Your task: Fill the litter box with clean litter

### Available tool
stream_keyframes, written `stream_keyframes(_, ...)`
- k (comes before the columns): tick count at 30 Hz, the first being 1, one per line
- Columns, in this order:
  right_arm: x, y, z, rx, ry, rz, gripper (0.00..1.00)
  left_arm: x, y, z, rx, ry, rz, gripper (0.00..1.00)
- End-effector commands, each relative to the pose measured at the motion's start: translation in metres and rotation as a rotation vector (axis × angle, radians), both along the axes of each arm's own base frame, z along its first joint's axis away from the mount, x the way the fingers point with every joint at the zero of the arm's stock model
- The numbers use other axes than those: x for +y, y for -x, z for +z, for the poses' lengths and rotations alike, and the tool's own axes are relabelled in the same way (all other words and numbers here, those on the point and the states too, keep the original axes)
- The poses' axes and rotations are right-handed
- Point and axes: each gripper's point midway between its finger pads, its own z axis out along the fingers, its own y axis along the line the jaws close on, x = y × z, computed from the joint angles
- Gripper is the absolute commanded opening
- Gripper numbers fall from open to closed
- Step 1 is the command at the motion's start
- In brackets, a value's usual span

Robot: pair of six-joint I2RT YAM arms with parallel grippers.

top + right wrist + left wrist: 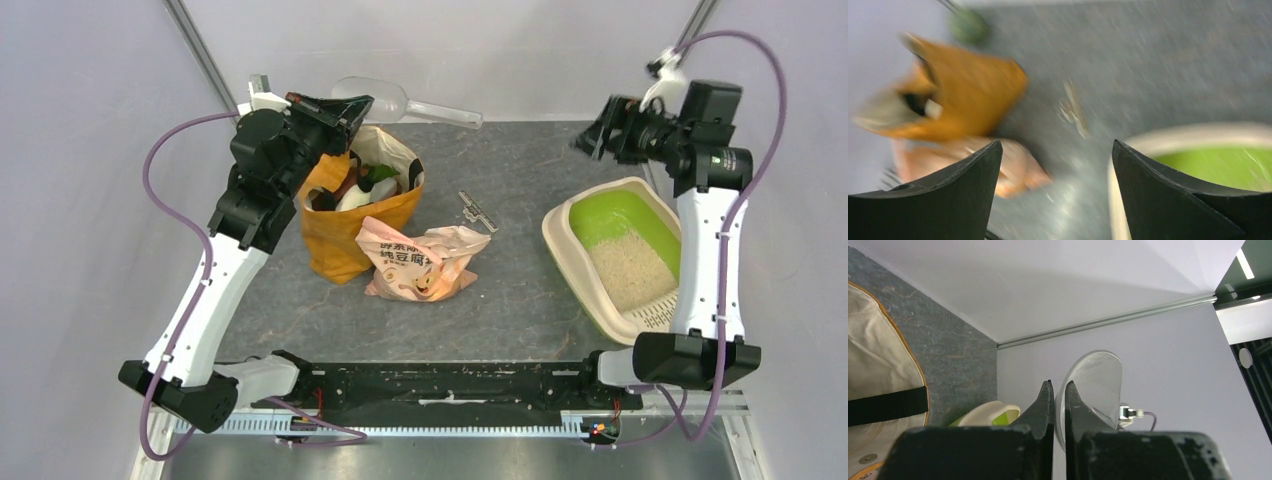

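Pale walls are closing in a grey, stone-patterned desk point(520, 300). The left end effector point(348, 108) is hanging toward the back of it, fingers pinching together on the wall of a clear plastic scoop point(378, 98), up by the far rim of an orange paper bag point(335, 245). A printed pink pouch point(415, 262) is lying against that bag. The right end effector point(594, 128) is hovering with fingers spread wide, holding nothing, just behind the litter box point(560, 240), which is sitting at the desk's right side with pale litter point(628, 268) lying inside.
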Motion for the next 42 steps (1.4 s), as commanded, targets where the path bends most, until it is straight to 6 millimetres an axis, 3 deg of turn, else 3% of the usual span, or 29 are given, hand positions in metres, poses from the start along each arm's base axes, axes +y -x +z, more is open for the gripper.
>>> stream_keyframes(1,-0.048,0.073,-0.135,0.424,0.504,0.14,0.86,0.001,0.002,0.022,-0.081,0.008,-0.003,0.02)
stream_keyframes(8,-0.057,0.102,-0.209,0.645,0.57,0.236,0.81,-0.002,0.001,0.022,-0.086,0.01,-0.018,0.02)
stream_keyframes(16,-0.04,0.093,-0.258,0.683,0.613,0.314,0.72,-0.001,0.004,0.021,-0.084,0.005,-0.017,0.02)
stream_keyframes(24,-0.019,0.067,-0.268,0.645,0.642,0.357,0.4,0.0,0.005,0.023,-0.089,0.001,-0.016,0.02)
stream_keyframes(26,-0.004,0.06,-0.266,0.617,0.652,0.389,0.32,-0.001,0.005,0.022,-0.087,0.004,-0.016,0.02)
stream_keyframes(29,0.009,0.048,-0.264,0.585,0.659,0.406,0.27,-0.001,0.003,0.021,-0.085,0.004,-0.016,0.02)
stream_keyframes(37,0.039,0.019,-0.26,0.536,0.641,0.412,0.29,-0.002,0.002,0.019,-0.082,-0.009,-0.017,0.02)
stream_keyframes(39,0.042,0.017,-0.255,0.539,0.626,0.414,0.5,-0.002,0.002,0.017,-0.079,-0.014,-0.018,0.02)
stream_keyframes(40,0.045,0.017,-0.245,0.526,0.61,0.421,0.62,-0.002,0.002,0.015,-0.075,-0.02,-0.018,0.02)
stream_keyframes(42,0.052,0.023,-0.22,0.497,0.561,0.431,0.75,-0.002,0.002,0.013,-0.075,-0.03,-0.021,0.02)
